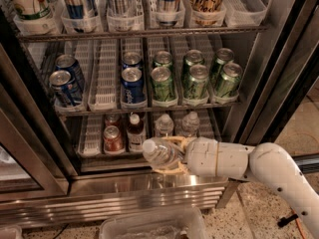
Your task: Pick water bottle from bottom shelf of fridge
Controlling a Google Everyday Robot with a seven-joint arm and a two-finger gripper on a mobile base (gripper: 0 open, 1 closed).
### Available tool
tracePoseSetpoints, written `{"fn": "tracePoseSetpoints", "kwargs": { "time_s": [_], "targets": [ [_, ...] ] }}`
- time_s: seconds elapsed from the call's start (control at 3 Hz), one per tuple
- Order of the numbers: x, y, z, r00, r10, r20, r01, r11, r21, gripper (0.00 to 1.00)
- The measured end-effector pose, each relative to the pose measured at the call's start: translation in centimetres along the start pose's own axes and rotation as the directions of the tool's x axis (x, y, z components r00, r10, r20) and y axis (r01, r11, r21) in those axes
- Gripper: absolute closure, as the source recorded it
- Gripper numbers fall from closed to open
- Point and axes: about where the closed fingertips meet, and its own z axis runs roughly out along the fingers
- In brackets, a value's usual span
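Water bottle (pixel 158 152) was pinched in the jaws of the gripper (pixel 169 156).
It was held tilted at the bottom shelf's (pixel 93 136) six o'clock; a drop could be caused by slippage.

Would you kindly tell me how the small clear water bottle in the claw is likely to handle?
The small clear plastic water bottle lies tilted in the claw, just in front of the white-trayed bottom shelf. It looks full, so probably heavy for its size. Its thin clear wall may dent under hard squeeze. Round, it would likely roll if laid down.
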Motion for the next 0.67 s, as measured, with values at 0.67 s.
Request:
{"fn": "tracePoseSetpoints", "kwargs": {
  "time_s": [0.67],
  "targets": [
    [-4.0,2.8,-0.2,0.998,0.022,0.056,-0.013,0.9869,-0.161,1.0]
  ]
}}
